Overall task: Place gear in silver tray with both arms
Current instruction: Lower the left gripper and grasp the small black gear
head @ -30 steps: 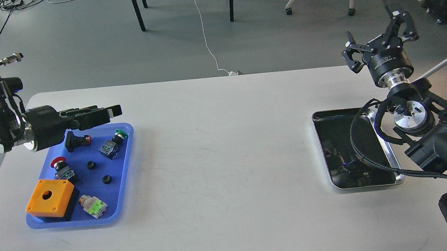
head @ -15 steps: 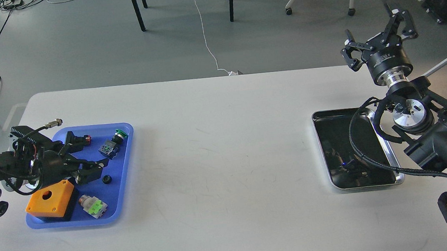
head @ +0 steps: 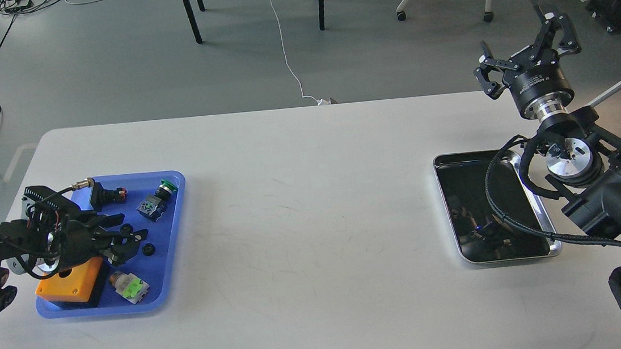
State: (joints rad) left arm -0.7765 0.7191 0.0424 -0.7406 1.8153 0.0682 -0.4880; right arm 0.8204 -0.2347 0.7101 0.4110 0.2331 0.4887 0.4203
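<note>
the left gripper [head: 126, 242], fingers spread low in the blue tray [head: 175, 221], should centre on one small black gear [head: 148, 249] before pinching, right gripper [head: 527, 56] spread, idle

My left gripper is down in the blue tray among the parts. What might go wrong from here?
The left gripper sits low in the crowded blue plastic tray, close to the orange box and a small black ring; closing may nudge or grab the wrong part. The shiny silver metal tray lies far across the white table, partly under the right arm's black cable hose, which could obstruct placement.
</note>
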